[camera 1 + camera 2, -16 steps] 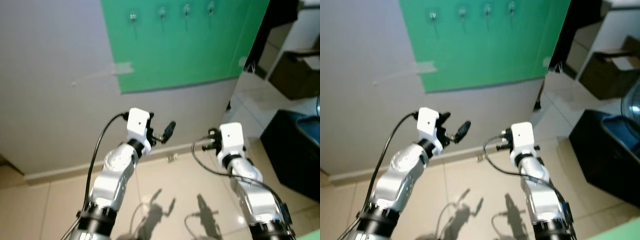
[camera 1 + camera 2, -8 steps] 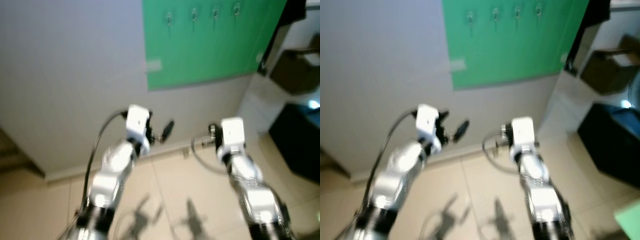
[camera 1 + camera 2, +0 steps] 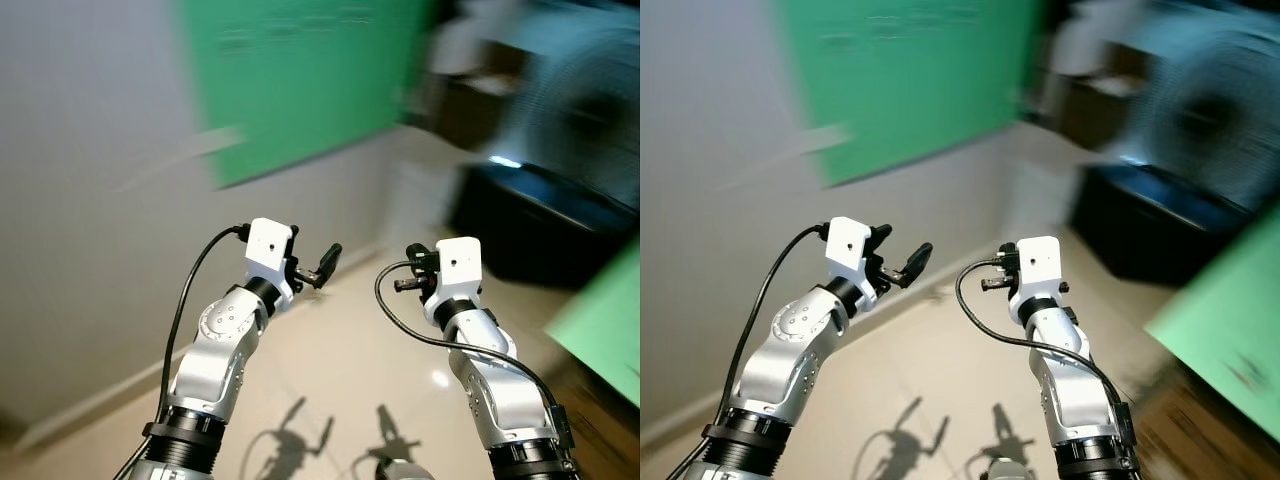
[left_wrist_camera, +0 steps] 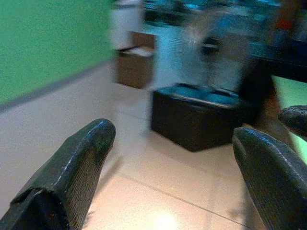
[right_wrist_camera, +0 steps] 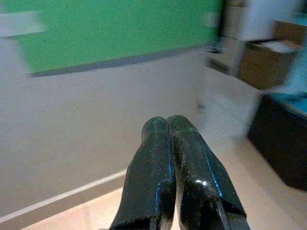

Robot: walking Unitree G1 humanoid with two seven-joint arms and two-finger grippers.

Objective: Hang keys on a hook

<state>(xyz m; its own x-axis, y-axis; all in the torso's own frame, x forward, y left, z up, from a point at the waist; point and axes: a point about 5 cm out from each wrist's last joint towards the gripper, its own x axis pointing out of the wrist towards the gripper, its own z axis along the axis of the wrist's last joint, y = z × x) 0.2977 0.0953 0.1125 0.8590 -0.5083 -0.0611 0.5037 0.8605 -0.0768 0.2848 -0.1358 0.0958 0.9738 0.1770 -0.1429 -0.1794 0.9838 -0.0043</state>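
Seemingly nothing is hung yet: the left gripper (image 4: 172,158) is spread and empty, the right gripper (image 5: 169,125) pressed together on nothing, no keys can be made out, and the green board (image 3: 290,80) is too blurred to show hooks.

Two silver arms with rounded jointed segments, black collars low down and white square wrist blocks behind each claw. Black cable looping from each block: left gripper (image 3: 318,268), right gripper (image 5: 169,125). Long, glossy black fingers (image 4: 76,167).

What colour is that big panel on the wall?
Green panel, on a grey wall; clearest in the right wrist view.
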